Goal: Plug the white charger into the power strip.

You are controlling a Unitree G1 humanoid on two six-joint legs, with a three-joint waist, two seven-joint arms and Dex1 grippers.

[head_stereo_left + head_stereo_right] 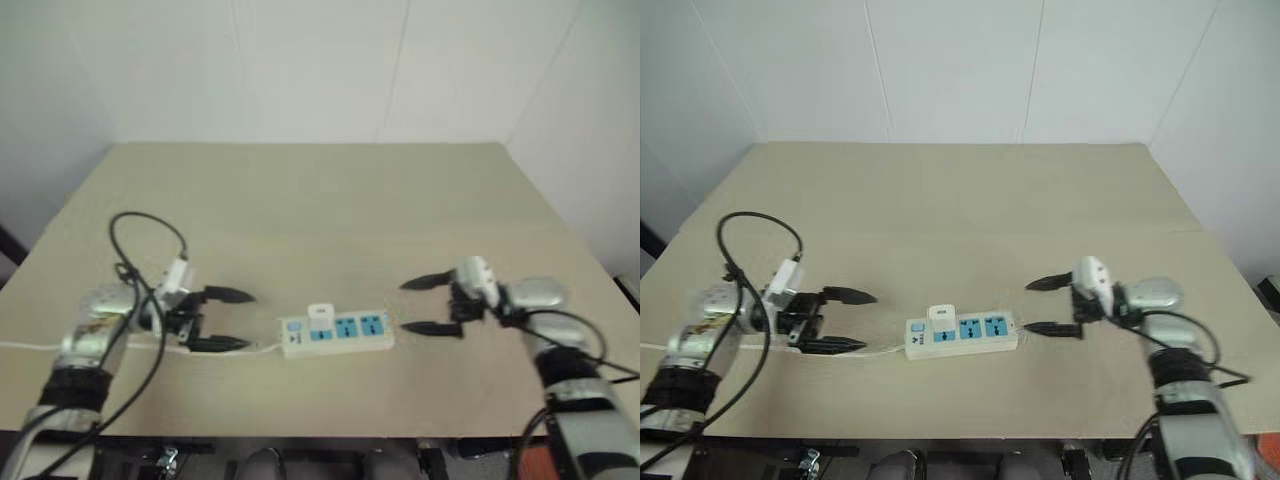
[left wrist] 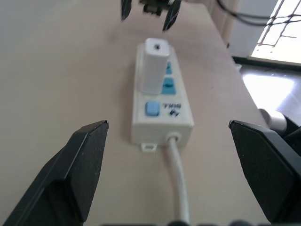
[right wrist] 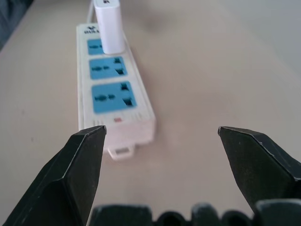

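The white charger [image 1: 321,315] stands upright in the socket nearest the switch end of the power strip [image 1: 337,333], which lies flat on the table [image 1: 320,200] between my two hands. It looks seated — small, light, rigid, with smooth sides that could slip, so I would take it by its two flat faces, low down (never by the prongs). The strip is light too and would skid if pushed; its thin cord [image 2: 178,181] trails toward my left side. My left gripper [image 1: 228,320] and right gripper [image 1: 430,305] point inward at the strip's ends, both spread wide, empty — well apart from it.
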